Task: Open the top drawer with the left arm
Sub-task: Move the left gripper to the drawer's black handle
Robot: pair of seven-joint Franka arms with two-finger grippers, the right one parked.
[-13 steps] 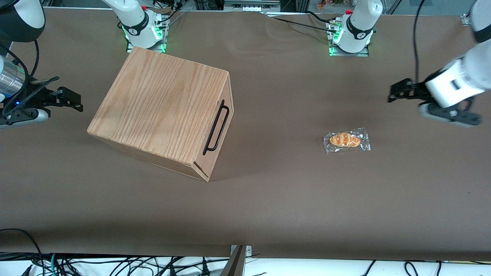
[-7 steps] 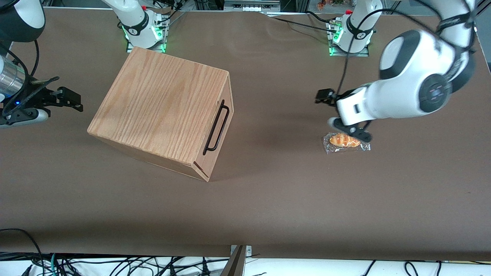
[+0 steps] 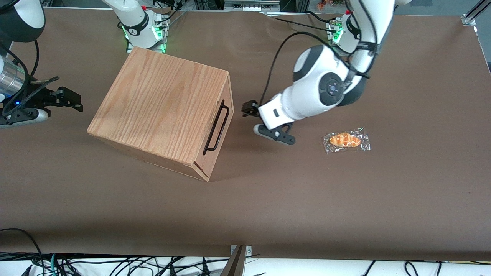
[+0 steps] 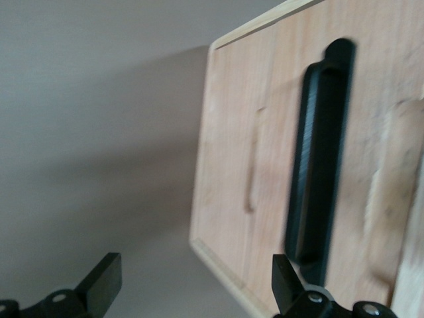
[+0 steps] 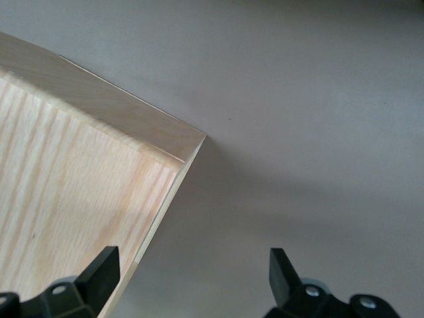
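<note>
Pale-wood top drawer (image 3: 215, 126) shut, gripper (image 3: 249, 109) open and empty, near its black handle (image 4: 317, 159)

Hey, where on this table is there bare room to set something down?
Widest bare patch: the table strip nearer the front camera than the wooden box and the wrapped bread. Another lies toward the working arm's end, past the bread. Crowded: the gap in front of the top drawer, where the open tool hovers near the handle.

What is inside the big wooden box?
Cannot tell: the oak-grain wooden box is shut, its top drawer with a black bar handle closed. The open black gripper hovers in front of it.
</note>
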